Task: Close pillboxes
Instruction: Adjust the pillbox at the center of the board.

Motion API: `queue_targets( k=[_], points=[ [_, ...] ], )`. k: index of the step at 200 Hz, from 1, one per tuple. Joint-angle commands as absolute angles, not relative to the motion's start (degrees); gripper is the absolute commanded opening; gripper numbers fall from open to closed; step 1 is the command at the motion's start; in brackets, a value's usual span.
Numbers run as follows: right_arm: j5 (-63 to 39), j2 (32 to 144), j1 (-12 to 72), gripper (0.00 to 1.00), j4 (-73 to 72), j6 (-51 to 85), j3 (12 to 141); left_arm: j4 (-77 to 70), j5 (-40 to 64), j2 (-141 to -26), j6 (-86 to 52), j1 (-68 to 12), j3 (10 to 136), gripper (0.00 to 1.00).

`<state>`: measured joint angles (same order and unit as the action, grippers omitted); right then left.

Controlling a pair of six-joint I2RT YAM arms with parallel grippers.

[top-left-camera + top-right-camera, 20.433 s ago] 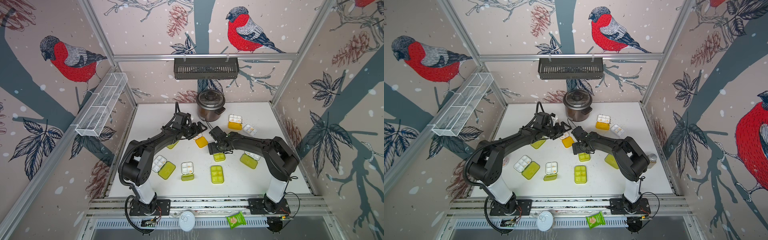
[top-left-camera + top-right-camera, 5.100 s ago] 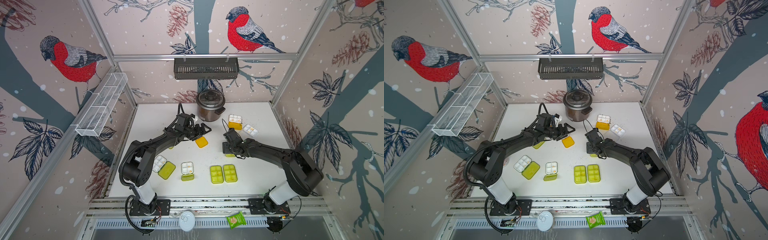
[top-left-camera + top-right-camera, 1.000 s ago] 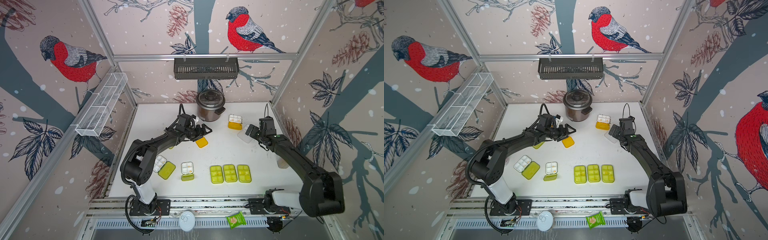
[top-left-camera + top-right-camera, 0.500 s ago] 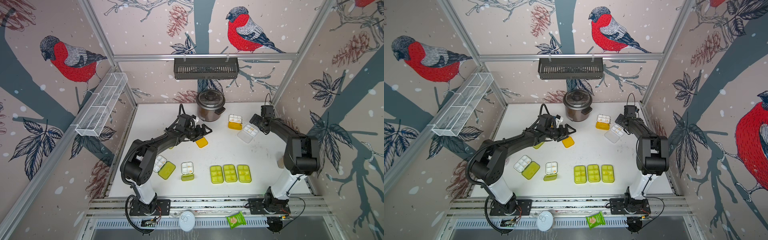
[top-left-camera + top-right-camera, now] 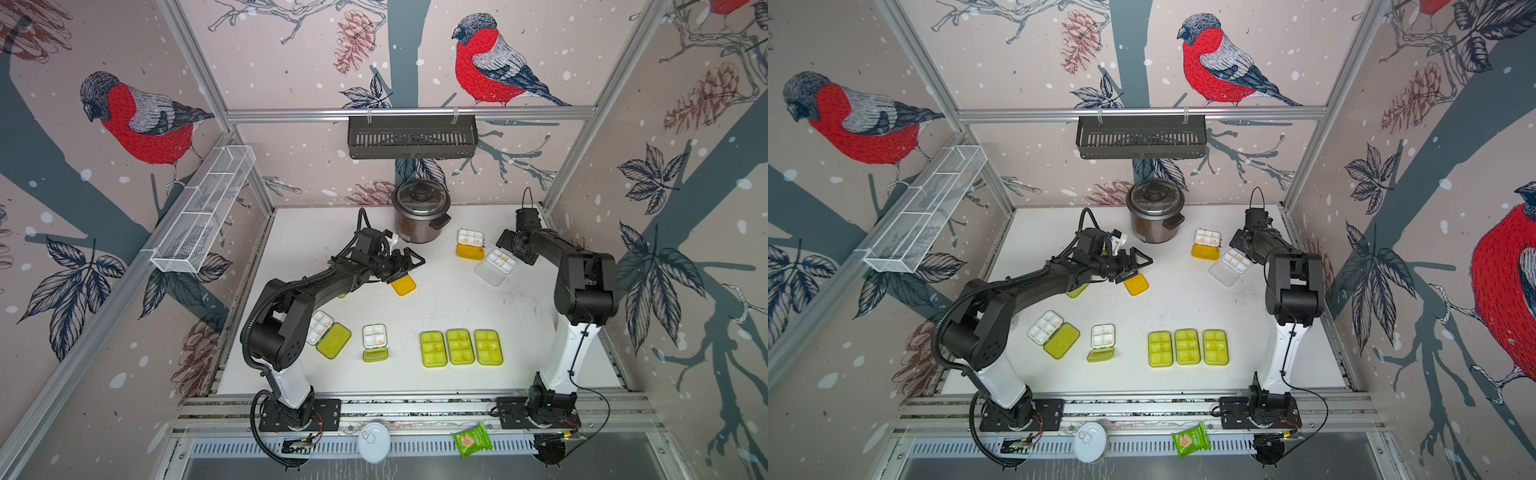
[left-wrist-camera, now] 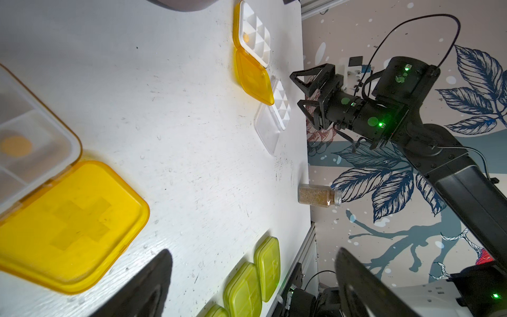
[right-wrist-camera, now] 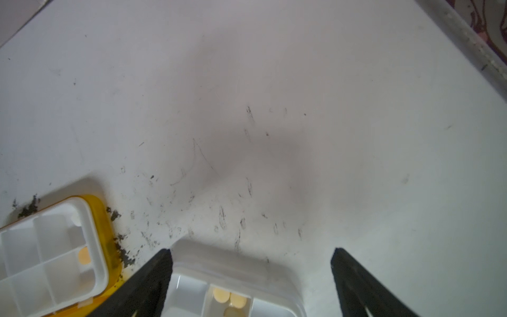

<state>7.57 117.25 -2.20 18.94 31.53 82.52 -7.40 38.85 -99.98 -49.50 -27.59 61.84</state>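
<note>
Right wrist view: the right gripper [image 7: 251,254] hangs wide open and empty, the clear-lidded pillbox [image 7: 233,285] showing between its jaws. In a top view that box [image 5: 495,266] lies right of centre, just lower left of the gripper, its long axis diagonal. The left gripper [image 5: 409,266], open and empty, is well apart. Three shut green pillboxes [image 5: 460,353], four other open pillboxes [image 5: 374,343], one half-hidden pillbox [image 5: 1077,289].
</note>
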Motion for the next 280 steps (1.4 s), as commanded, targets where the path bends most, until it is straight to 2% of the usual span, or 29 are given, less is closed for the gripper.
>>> queue_targets(
  k=[1,72,146,239,280],
  points=[
    [9.1,117.9,-2.3,0.92,20.7,30.7,83.1,-9.2,39.8,-100.2,-49.8,-27.5,61.8,0.92],
    [10.1,120.2,-1.8,0.92,22.2,29.6,84.1,-9.3,40.0,-100.0,-49.8,-27.4,61.8,0.92],
    [9.9,116.6,0.5,0.92,20.0,28.2,78.8,-9.4,39.9,-100.1,-50.0,-27.1,61.8,0.91],
    [-3.3,105.6,2.3,0.89,10.1,29.4,64.2,-10.4,40.5,-100.1,-50.7,-27.2,61.3,0.91],
    [-8.2,103.3,2.5,0.9,6.4,29.6,62.2,-10.8,40.8,-100.5,-50.9,-27.4,61.2,0.91]
  ],
)
